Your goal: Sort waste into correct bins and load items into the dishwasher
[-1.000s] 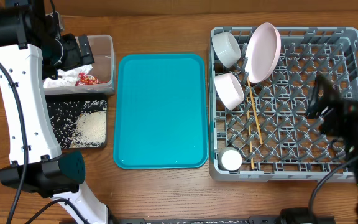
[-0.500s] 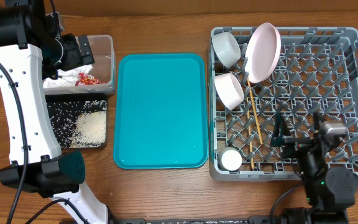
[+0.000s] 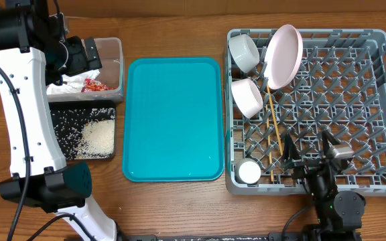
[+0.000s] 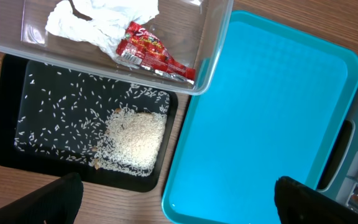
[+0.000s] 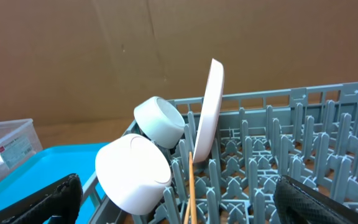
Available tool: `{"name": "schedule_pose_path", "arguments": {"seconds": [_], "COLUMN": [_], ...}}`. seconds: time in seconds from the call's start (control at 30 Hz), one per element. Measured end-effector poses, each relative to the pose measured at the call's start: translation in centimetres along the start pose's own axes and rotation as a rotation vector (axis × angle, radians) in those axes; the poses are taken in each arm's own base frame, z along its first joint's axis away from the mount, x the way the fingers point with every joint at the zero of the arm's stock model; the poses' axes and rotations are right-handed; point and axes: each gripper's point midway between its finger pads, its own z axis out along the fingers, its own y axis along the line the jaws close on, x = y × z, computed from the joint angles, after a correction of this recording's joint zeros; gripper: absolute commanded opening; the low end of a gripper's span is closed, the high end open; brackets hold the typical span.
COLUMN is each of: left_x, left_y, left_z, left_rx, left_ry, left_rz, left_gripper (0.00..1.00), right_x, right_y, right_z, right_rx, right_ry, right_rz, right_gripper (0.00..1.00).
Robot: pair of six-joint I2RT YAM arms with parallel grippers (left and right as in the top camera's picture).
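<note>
In the grey dishwasher rack (image 3: 374,100) a pale pink plate (image 3: 283,57) stands on edge beside two white bowls (image 3: 244,52) (image 3: 247,97). The chopsticks (image 3: 273,134) lie along the rack floor, and the cup (image 3: 249,173) sits in its near left corner. The clear tub (image 3: 116,63) holds the red wrapper (image 4: 154,53) and napkins (image 4: 98,18). Rice (image 4: 135,137) lies in the black tray (image 4: 5,143). My left gripper (image 4: 179,205) hangs open above the bins. My right gripper (image 5: 179,208) is open at the rack's near edge, facing the bowls, with nothing between its fingers.
A teal serving tray (image 3: 173,117) lies between the bins and the rack. The left arm's white links (image 3: 25,114) run down the table's left side. Bare wooden table shows along the front edge.
The right arm has swung from the rack's right side down to its near edge and now sits low. The left arm and all the objects have not moved.
</note>
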Motion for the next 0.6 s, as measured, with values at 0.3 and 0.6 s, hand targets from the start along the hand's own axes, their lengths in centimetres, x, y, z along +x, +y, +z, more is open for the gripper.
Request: {"name": "schedule_pose_path", "arguments": {"seconds": [0.3, 0.6], "left_x": [0.0, 0.0], "left_y": [0.0, 0.0], "left_z": [0.0, 0.0], "left_rx": [0.0, 0.0], "left_ry": [0.0, 0.0], "left_rz": [0.0, 0.0], "left_gripper": [1.0, 1.0], "right_x": [0.8, 1.8], "right_y": [0.5, 0.5], "right_z": [0.1, 0.1], "right_rx": [-0.03, -0.029], "right_ry": [-0.013, 0.025], "right_rz": [-0.001, 0.003], "right_gripper": [1.0, 1.0]}}
